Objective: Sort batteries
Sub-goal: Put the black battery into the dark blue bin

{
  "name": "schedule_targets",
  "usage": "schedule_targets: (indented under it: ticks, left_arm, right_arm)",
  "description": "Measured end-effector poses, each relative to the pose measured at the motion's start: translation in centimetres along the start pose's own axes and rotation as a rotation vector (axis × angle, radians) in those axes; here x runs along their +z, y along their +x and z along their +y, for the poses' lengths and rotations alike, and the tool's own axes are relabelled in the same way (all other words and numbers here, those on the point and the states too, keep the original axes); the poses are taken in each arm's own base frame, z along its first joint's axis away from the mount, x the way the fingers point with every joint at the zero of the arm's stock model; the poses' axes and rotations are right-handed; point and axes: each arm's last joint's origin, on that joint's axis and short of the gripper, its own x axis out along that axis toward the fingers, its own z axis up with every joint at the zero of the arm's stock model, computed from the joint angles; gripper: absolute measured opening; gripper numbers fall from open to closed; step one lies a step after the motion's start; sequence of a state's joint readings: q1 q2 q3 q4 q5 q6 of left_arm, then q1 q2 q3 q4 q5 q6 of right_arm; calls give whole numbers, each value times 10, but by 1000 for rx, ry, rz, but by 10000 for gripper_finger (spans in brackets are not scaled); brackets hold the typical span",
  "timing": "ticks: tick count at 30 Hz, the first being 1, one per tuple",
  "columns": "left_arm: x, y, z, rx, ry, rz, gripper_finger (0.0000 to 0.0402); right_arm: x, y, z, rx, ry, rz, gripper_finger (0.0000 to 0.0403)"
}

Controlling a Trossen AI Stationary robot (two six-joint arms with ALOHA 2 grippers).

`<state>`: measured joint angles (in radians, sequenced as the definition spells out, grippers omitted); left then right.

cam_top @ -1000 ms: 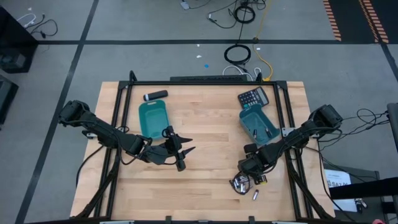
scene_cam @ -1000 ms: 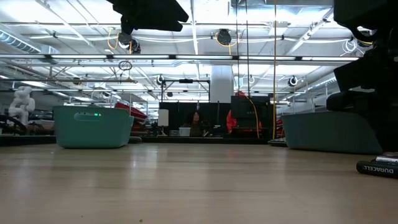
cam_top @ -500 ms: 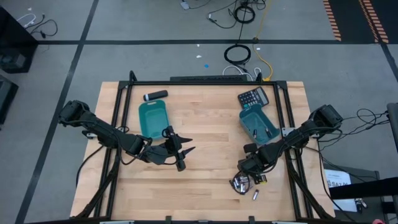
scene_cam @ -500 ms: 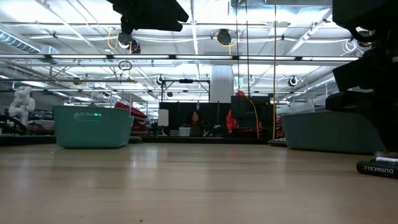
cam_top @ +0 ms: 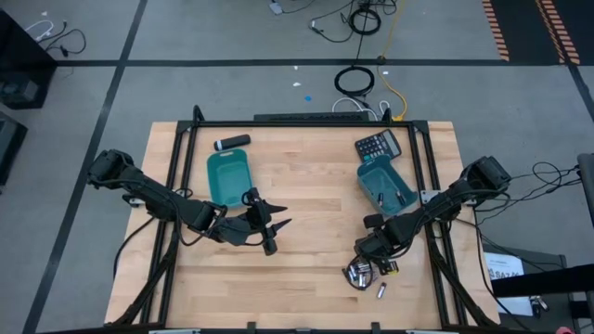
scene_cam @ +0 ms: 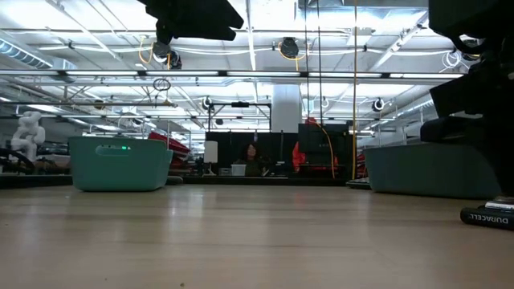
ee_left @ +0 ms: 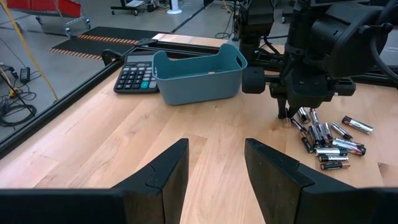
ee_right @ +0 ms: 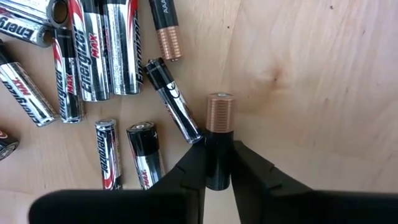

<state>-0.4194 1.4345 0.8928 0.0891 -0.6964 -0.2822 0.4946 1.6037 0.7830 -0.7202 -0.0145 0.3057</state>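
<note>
The batteries (ee_right: 106, 56) lie in a loose pile on the wood near the table's near right part, also seen as batteries (ee_left: 323, 138) and batteries (cam_top: 360, 275). My right gripper (ee_right: 217, 168) stands over the pile's edge, shut on one black battery with a copper end. In the left wrist view my right gripper (ee_left: 287, 113) points down at the pile. My left gripper (ee_left: 216, 167) is open and hovers above bare wood mid-table, left gripper (cam_top: 281, 216), touching nothing. My right gripper pinches a black, copper-ended battery by its black body (ee_right: 217, 146) between the two fingers, coming from above and pointing down. The battery lies flat across the fingers, and its copper end (ee_right: 219, 112) sticks out to the side. Whether that end touches the wood cannot be told.
A teal bin (cam_top: 227, 178) sits left of centre and another teal bin (cam_top: 385, 186) at the right, holding a few items. A dark calculator (cam_top: 378, 146) lies behind the right bin. A black cylinder with a white tip (cam_top: 232, 142) lies at the far edge. One silver, black-ended battery (scene_cam: 487, 217) lies apart.
</note>
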Motion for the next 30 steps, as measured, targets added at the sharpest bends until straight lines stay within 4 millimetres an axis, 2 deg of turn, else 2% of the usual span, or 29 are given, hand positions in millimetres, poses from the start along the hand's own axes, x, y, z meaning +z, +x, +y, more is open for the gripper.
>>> schedule_targets:
  ticks: [14, 19, 22, 30]
  left_arm:
    - [0, 0, 0, 0, 0, 0, 169]
    - [0, 0, 0, 1, 0, 0, 169]
    - [0, 0, 0, 1, 0, 0, 169]
    - [1, 1, 2, 7, -5, -4, 169]
  right_arm:
    - [-1, -5, -6, -15, 2, 8, 27]
    - [-8, -12, -11, -115, -3, 44, 27]
    - [-5, -21, -12, -141, 1, 23, 27]
    - [-8, -23, -19, -172, 12, 81, 27]
